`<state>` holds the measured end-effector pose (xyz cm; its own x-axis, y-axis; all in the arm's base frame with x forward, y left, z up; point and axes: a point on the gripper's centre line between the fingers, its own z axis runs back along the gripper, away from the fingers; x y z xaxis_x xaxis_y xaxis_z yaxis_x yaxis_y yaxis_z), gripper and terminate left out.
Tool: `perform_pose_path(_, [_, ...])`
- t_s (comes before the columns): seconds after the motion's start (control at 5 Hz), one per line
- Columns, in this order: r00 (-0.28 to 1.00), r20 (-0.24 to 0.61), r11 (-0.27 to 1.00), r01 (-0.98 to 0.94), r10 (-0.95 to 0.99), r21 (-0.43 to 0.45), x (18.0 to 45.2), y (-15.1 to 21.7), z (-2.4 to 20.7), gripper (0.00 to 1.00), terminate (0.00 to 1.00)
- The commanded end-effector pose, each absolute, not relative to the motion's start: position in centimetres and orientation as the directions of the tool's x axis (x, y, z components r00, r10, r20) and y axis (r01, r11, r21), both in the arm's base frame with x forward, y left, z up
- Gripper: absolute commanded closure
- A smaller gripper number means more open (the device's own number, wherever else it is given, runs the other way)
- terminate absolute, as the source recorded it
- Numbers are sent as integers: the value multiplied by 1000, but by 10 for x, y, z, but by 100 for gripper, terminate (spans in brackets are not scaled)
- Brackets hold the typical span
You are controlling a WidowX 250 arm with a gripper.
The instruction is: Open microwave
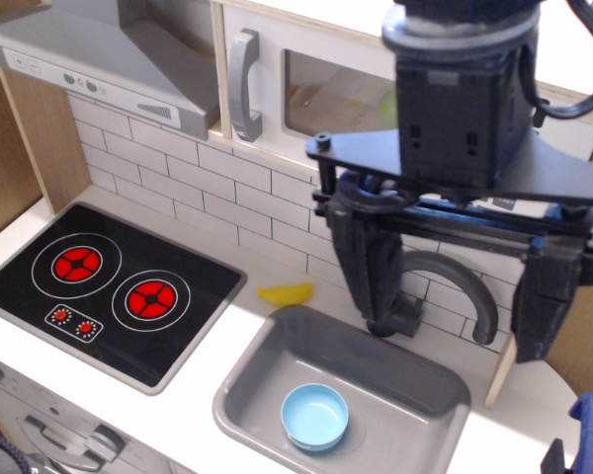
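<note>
White-tiled toy kitchen counter (pixel 232 326): hand (pixel 460 311) hangs wide over the sink (pixel 267 360), microwave (pixel 306 84) shut.

The scene is evenly and brightly lit from above and in front. Soft shadows are cast under the range hood (pixel 109 69) onto the tiled wall (pixel 237 188) and under the gripper (pixel 455 326) toward the counter's back edge. The top right corner is washed out by glare. Faint reflections are seen on the black hob (pixel 114 286) near the counter's left edge. Focus is mostly sharp; the nearest parts are slightly blurred.
</note>
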<state>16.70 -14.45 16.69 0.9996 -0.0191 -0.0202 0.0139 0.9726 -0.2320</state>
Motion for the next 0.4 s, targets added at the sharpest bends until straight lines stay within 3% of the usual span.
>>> perform_pose_path(0.0, [1000,-20,973,14,-19,-232,167,-145,167,0,0])
perform_pose_path(0.2, [999,34,987,-27,33,-156,182,-111,140,0,0])
